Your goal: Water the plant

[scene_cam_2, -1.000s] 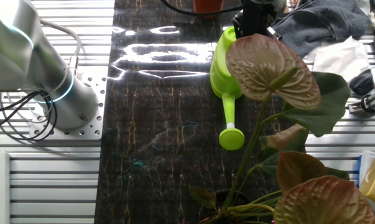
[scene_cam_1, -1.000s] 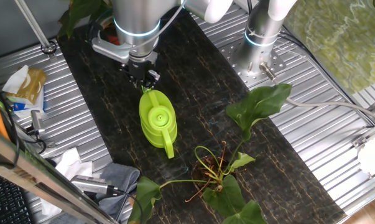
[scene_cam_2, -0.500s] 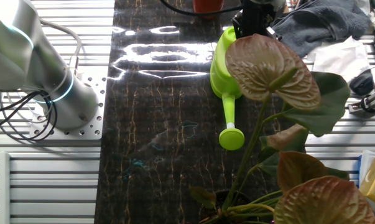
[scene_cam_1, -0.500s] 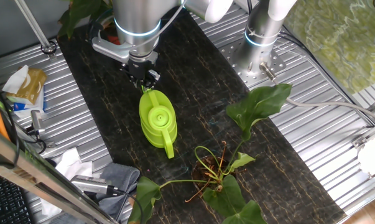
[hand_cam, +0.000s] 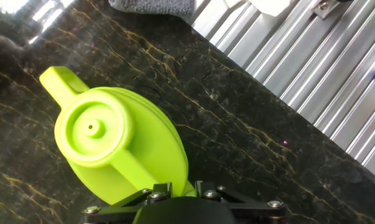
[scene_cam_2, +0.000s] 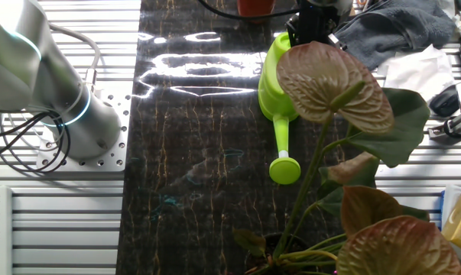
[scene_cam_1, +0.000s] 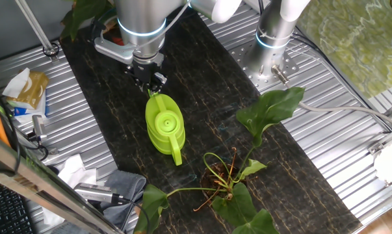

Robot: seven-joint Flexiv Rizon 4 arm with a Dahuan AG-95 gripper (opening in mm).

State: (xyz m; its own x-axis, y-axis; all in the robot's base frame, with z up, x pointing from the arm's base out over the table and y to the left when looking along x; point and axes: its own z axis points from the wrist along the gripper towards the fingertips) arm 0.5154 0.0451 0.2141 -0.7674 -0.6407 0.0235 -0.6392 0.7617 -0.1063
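Early stage: the lime-green plastic watering can (scene_cam_1: 164, 125) sits flat on the dark marbled counter (scene_cam_1: 202, 97), not lifted, nothing poured. Gripper (scene_cam_1: 150, 83) sits at the can's handle end, spout pointing away from the arm. Fingers' state: nearly closed, tips at the can's handle. Broad-leaved plant in the small orange-red pot (scene_cam_1: 91, 16) stands behind the arm at the counter's far end, near the fingers but apart. Left: lift, carry, tilt.
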